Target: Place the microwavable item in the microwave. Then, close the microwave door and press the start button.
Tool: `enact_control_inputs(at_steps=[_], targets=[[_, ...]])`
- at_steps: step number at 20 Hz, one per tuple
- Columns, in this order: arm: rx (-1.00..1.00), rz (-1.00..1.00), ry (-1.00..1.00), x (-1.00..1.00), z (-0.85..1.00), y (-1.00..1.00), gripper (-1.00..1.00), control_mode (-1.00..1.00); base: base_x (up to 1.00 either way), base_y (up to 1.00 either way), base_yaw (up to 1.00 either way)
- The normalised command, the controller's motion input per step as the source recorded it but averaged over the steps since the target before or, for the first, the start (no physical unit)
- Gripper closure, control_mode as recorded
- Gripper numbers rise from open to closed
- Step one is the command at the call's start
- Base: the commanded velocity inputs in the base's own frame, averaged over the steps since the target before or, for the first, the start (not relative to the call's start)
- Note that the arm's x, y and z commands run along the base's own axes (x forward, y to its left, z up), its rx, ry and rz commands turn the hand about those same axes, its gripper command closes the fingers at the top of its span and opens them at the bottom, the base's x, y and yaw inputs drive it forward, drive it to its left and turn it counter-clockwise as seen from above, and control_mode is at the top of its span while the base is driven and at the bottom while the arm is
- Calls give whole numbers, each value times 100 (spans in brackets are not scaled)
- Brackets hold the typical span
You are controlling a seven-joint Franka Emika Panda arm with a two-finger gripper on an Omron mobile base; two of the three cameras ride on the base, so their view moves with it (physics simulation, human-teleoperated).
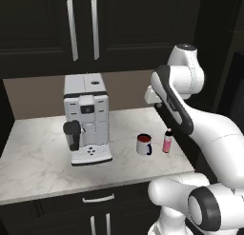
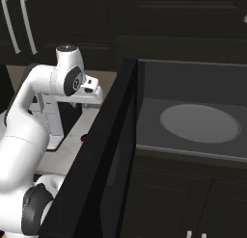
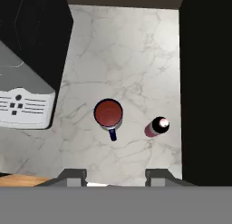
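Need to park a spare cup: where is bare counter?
Free: the marble counter left of the coffee machine and along its front edge. Crowded: the right end, where mug and pink bottle stand close but apart.

You see a white mug [image 3: 108,114] with dark blue handle and dark red inside just ahead of the dark fingertips [image 3: 74,177], a pink bottle [image 3: 156,126] with black cap beside it, white grey-veined marble counter [image 3: 131,55], white coffee machine [image 1: 86,118], black microwave door [image 2: 103,150], grey turntable [image 2: 200,123]
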Motion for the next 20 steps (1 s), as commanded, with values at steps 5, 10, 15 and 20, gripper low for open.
enact_control_inputs(at_steps=[5, 10, 15, 20], targets=[[0, 0, 0, -22, -4, 8, -100, -100, 0, 0, 0], [0, 2, 0, -46, -57, 15, -100, -100, 0, 0, 0], [-2, 0, 11, -16, -95, 3, -100, -100, 0, 0, 0], [-7, 0, 16, 0, -77, 16, -100, -100, 0, 0, 0]])
